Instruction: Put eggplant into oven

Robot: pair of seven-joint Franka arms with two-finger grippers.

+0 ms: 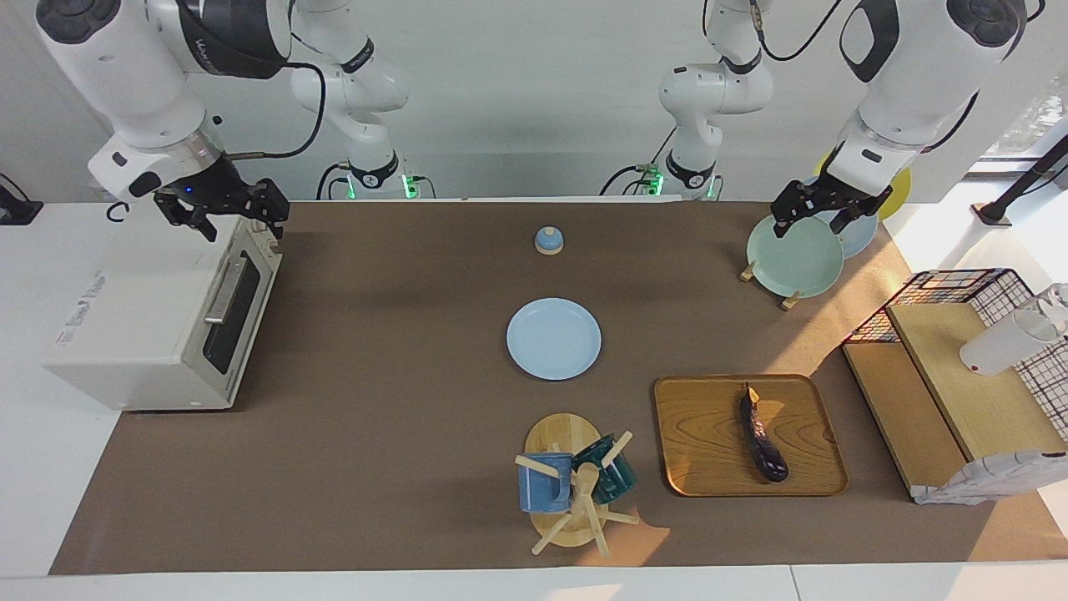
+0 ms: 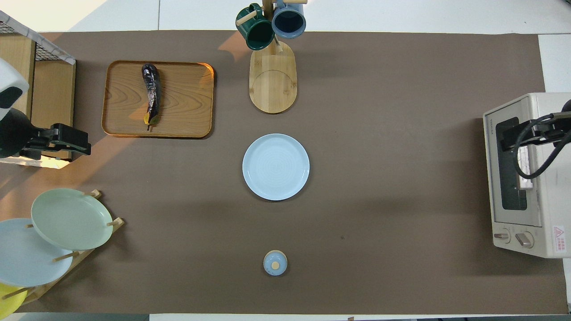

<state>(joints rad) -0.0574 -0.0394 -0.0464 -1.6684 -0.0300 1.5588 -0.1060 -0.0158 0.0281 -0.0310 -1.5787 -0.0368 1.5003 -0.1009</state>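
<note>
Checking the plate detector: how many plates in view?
4. One light blue plate flat mid-table. Three in the rack at the left arm's end: green plate, pale blue plate, and a yellow plate, mostly cut off. More may be hidden.

Eggplant (image 1: 763, 436) lay on wooden tray (image 1: 709, 434), lower right of frame. Oven (image 1: 158, 325) shut, left side; right hand (image 1: 224, 213) open above it.

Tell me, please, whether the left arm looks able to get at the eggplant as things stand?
Probably yes. The eggplant lies uncovered on the wooden tray toward the left arm's end of the table. The left gripper hangs open over the plate rack, holding nothing.
</note>
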